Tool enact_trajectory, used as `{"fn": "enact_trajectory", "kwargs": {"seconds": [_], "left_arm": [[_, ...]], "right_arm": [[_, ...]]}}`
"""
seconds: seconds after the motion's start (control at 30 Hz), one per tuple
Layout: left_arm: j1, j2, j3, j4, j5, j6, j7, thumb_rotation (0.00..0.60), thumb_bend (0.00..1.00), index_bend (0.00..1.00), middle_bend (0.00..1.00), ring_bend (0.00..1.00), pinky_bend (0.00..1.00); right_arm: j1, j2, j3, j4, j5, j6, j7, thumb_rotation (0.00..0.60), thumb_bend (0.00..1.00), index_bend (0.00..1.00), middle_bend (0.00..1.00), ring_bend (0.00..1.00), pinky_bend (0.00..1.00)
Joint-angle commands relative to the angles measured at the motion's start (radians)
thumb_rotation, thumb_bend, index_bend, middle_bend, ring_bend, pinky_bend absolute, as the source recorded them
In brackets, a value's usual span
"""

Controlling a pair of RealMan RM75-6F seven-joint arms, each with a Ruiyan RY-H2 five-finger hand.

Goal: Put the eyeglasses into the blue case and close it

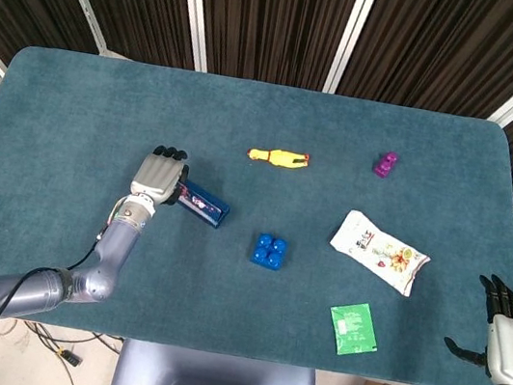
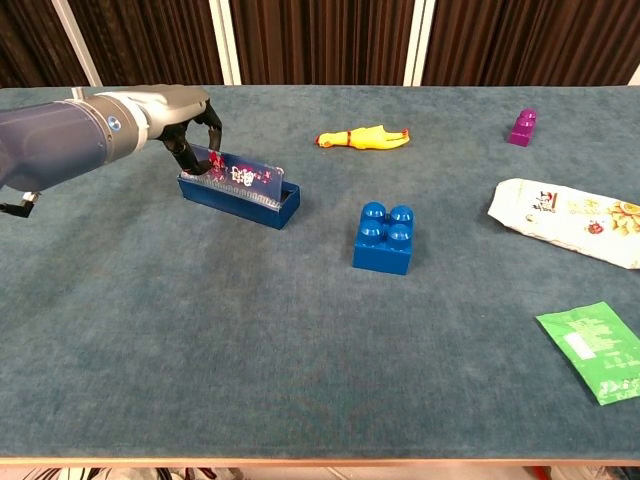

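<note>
Blue case [image 2: 240,196] lies lengthwise left-to-right, its lid half-raised, left end grasped by the left robot hand [image 2: 190,125].

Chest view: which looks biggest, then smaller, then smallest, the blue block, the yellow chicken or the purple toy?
1. Blue block, though it is nearest the camera, which flatters it.
2. Yellow chicken: longer than the block but thinner, so these two are close.
3. Purple toy, clearly smallest.
</note>
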Motion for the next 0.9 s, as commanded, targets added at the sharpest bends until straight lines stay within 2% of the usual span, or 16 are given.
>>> {"fn": "enact_trajectory", "kwargs": {"seconds": [0.03,0.43,0.6,0.77,0.9], "left_arm": [[-0.013,-0.010,-0.003,0.017,-0.015,-0.003,0.005,0.600,0.51,0.58,0.18,0.10,0.13],[-0.051,-0.052,-0.001,0.098,-0.064,-0.018,0.023,0.600,0.51,0.52,0.18,0.10,0.12],[-0.070,-0.075,-0.004,0.139,-0.086,-0.039,0.025,0.600,0.51,0.40,0.18,0.10,0.12],[-0.084,-0.093,-0.009,0.167,-0.103,-0.049,0.023,0.600,0.50,0.23,0.18,0.10,0.12],[-0.092,-0.102,-0.007,0.184,-0.109,-0.048,0.030,0.600,0.50,0.17,0.18,0.10,0.12]], "right_arm": [[0.000,0.001,0.000,0.001,-0.003,0.002,0.000,0.600,0.08,0.09,0.00,0.00,0.17],[0.000,0.002,0.000,-0.001,0.004,-0.001,-0.003,0.600,0.08,0.09,0.00,0.00,0.17],[0.000,0.002,0.000,-0.002,0.009,-0.002,-0.004,0.600,0.08,0.09,0.00,0.00,0.17],[0.001,0.004,0.001,-0.004,0.013,-0.005,-0.005,0.600,0.08,0.09,0.00,0.00,0.17],[0.001,0.006,0.000,-0.006,0.014,-0.007,-0.003,0.600,0.08,0.09,0.00,0.00,0.17]]}}
